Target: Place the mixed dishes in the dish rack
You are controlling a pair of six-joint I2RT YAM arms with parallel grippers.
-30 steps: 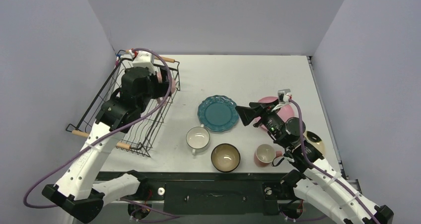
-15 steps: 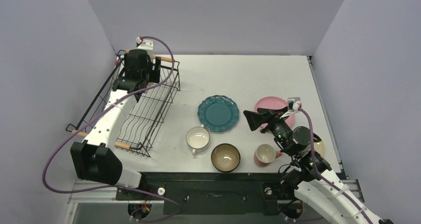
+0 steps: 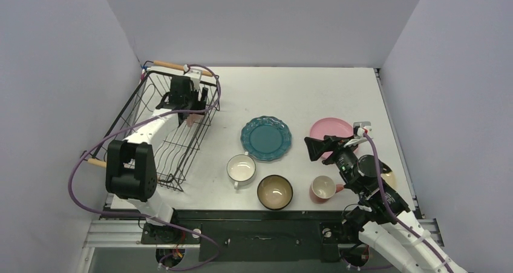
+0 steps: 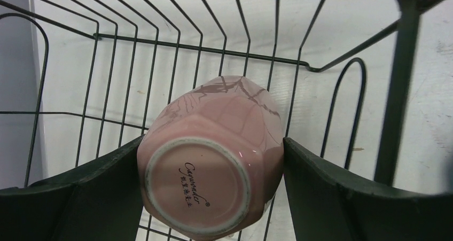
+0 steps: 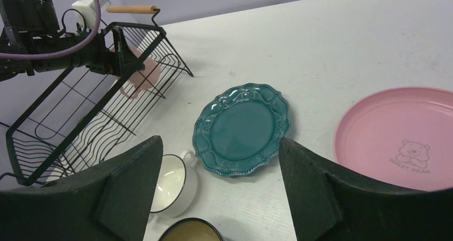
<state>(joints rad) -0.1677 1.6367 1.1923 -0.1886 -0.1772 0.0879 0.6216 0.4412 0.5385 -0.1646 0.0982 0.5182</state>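
We see one pink mug (image 4: 213,182) inside the dish rack (image 3: 175,155), toward its far end, with its stamped base turned to the left wrist camera. The left end effector (image 4: 212,145) grips it, one finger pressed against each side of its body. We cannot tell whether the mug rests on the wires.

The rack stands on the left of the desk (image 3: 290,91). To its right lies the teal scalloped plate (image 3: 265,137), with the white mug (image 3: 241,168) just on its near side and the dark bowl (image 3: 275,192) beside that. The second pink mug (image 3: 323,188) stands upright further right.

The pink plate (image 3: 331,129) lies apart from the teal one. The right end effector (image 5: 220,141) hovers by its near edge, fingers spread wide and holding nothing. The cream plate (image 3: 387,177) is mostly hidden by the right arm.
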